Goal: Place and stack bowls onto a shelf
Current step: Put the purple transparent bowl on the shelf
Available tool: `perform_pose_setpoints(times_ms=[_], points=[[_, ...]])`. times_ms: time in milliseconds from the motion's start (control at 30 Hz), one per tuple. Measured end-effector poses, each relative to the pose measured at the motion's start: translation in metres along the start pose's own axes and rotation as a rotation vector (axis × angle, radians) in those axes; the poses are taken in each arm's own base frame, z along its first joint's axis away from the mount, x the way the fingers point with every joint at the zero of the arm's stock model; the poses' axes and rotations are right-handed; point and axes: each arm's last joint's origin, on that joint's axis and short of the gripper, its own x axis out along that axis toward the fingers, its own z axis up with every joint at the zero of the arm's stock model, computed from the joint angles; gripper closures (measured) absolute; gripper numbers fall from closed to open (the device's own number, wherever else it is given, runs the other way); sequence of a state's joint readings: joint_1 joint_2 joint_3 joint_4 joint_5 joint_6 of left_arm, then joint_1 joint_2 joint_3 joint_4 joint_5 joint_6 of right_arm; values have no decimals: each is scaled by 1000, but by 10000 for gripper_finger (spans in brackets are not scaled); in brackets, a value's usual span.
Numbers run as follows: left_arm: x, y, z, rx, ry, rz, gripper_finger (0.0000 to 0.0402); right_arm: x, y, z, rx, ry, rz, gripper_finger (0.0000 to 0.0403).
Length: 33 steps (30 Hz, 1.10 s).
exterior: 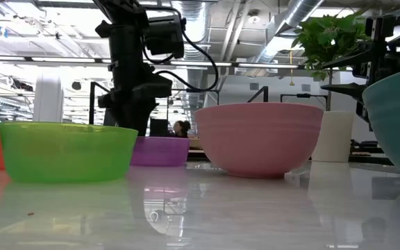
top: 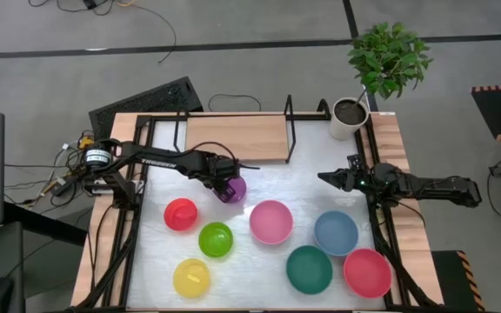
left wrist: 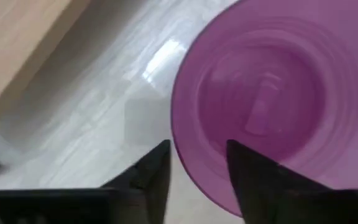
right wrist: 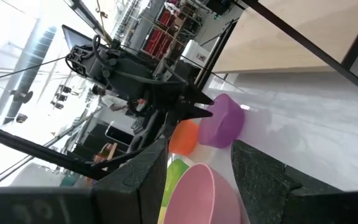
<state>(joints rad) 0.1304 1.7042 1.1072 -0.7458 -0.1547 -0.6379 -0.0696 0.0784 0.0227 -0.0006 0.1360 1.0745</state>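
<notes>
A small purple bowl (top: 232, 189) (left wrist: 260, 106) sits upright on the white tabletop, just in front of the shelf (top: 233, 137), a light wooden board in a black frame. My left gripper (top: 223, 178) (left wrist: 194, 158) points down over the bowl's edge and is open. One finger (left wrist: 157, 171) stands outside the rim and the other (left wrist: 250, 177) stands over the inside, with bare table showing between the outer finger and the rim. My right gripper (top: 329, 177) (right wrist: 197, 149) waits at the table's right side, level and open, holding nothing.
In front of the purple bowl lie small red (top: 180, 214), lime-green (top: 216, 239) and yellow (top: 191, 276) bowls, and larger pink (top: 271, 221), blue (top: 336, 232), teal (top: 309, 269) and red (top: 367, 272) ones. A white plant pot (top: 350, 117) stands at the far right.
</notes>
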Motion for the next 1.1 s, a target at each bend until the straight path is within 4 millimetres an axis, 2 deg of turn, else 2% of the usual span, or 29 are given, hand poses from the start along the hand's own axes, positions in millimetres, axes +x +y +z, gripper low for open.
perform_pose_setpoints(times_ms=[167,233,467,733,967,1100], points=[[0,0,1,-3,7,-19,377,0,0,0,-6,0,0,200],[0,0,1,-3,7,-18,393,0,0,0,-7,0,0,200],[-5,-2,4,-54,26,-48,401,0,0,0,-34,0,0,200],[-42,-5,26,-106,-11,-13,401,0,0,0,-39,0,-1,200],[-77,18,58,-152,-51,32,402,0,0,0,-63,0,0,200],[-82,44,77,-123,-68,23,401,0,0,0,-64,0,0,200]])
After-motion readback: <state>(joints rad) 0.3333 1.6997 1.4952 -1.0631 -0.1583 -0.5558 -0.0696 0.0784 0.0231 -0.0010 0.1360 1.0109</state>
